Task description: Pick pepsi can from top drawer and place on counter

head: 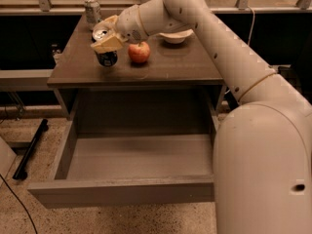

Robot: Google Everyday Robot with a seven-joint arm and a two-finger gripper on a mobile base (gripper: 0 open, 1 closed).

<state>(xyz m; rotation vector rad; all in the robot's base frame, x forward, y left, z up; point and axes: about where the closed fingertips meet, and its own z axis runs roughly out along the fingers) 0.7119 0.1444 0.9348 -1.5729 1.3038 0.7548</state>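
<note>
My gripper (pixel 106 42) is over the left part of the counter (pixel 185 67), shut on the pepsi can (pixel 107 58). The can is dark blue with a silver top and leans a little in the cream fingers (pixel 111 41). Its base is at or just above the counter surface; I cannot tell whether it touches. The top drawer (pixel 122 191) is pulled fully out below the counter, and its grey floor is bare.
A red apple (pixel 139 52) sits on the counter just right of the can. A white bowl (pixel 175 35) stands behind it under my arm. A pale silver-green can (pixel 91 9) stands at the back left corner. A black bar (pixel 30 149) lies on the floor at the left.
</note>
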